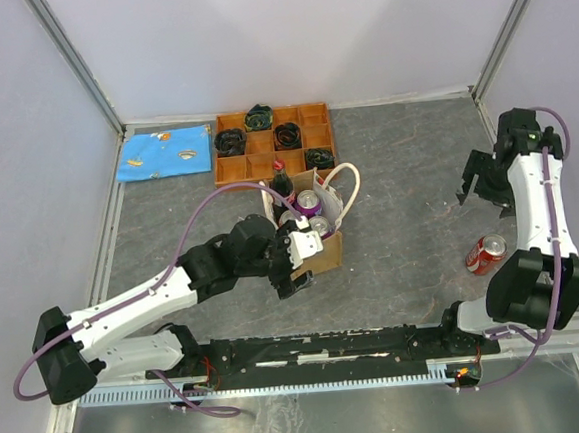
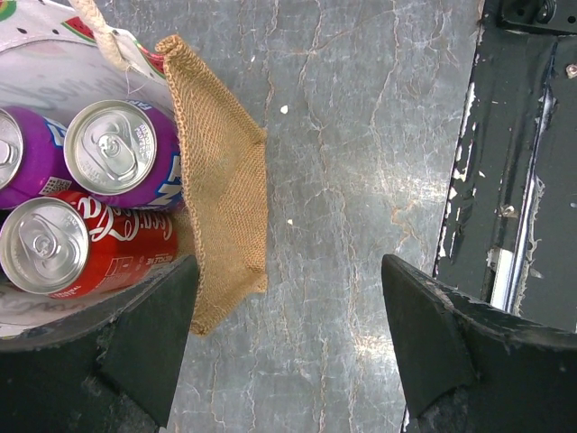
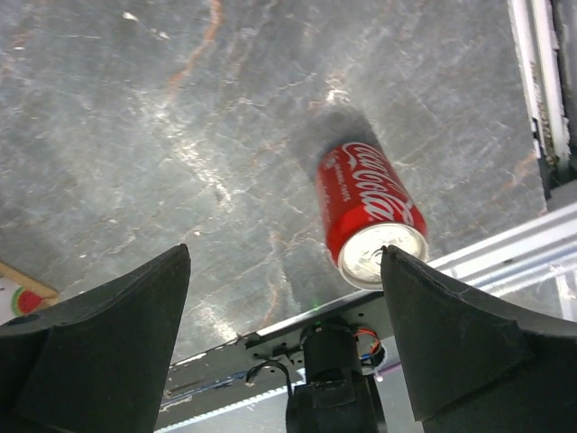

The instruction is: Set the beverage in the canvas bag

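Right hand (image 3: 286, 257) wide, empty; Coca-Cola can (image 3: 370, 216) right of frame: centre, then straddle. Left hand (image 2: 290, 266) wide beside canvas bag (image 2: 225, 189).

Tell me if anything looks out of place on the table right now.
One red cola can stands on the tabletop at the right, outside the canvas bag, while the other cans stand upright inside the bag.
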`<state>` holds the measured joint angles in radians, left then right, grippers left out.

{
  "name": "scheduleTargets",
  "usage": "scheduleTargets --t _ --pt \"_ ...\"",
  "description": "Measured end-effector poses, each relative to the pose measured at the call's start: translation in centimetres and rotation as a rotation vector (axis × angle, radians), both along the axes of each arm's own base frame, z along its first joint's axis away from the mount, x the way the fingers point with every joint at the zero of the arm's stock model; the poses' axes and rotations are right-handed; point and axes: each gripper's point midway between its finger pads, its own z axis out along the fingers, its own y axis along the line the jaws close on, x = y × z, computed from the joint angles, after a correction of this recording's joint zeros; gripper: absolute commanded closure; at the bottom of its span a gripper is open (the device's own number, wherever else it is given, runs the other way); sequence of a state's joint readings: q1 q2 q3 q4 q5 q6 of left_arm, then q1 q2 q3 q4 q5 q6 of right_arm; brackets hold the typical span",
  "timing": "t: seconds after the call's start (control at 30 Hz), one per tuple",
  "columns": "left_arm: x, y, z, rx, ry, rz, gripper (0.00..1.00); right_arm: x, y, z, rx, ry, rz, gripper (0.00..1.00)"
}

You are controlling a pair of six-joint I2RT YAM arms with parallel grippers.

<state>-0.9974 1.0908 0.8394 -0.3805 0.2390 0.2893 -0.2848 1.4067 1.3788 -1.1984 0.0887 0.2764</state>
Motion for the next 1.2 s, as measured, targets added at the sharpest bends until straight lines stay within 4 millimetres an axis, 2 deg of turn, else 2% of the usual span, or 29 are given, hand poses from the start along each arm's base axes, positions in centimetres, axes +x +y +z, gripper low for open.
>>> scheduleTargets --t 0.13,0.4,0.63,0.87,1.2 --pt "-0.1 0.2 -0.1 -0.002 0.0 -0.001 0.12 -1.4 -1.1 -0.9 -0.037 0.059 -0.025 0.05" --pt "-0.3 0.2 -0.1 -0.006 0.0 -0.006 0.12 -4.2 -2.2 -3.1 -0.077 0.172 -0.056 0.01" --pt "-0.2 0.2 -0.1 -0.004 -0.01 -0.012 0.12 -5.2 -2.8 -3.7 -0.116 0.207 -0.06 0.01" --pt "-0.1 0.2 -0.1 0.0 -0.021 -0.021 0.12 -6.4 -2.8 -5.3 -0.115 0.25 -0.069 0.01" --pt "-0.1 0.2 -0.1 0.002 -0.03 -0.027 0.12 -6.0 -3.7 -6.5 -0.097 0.271 -0.104 0.01"
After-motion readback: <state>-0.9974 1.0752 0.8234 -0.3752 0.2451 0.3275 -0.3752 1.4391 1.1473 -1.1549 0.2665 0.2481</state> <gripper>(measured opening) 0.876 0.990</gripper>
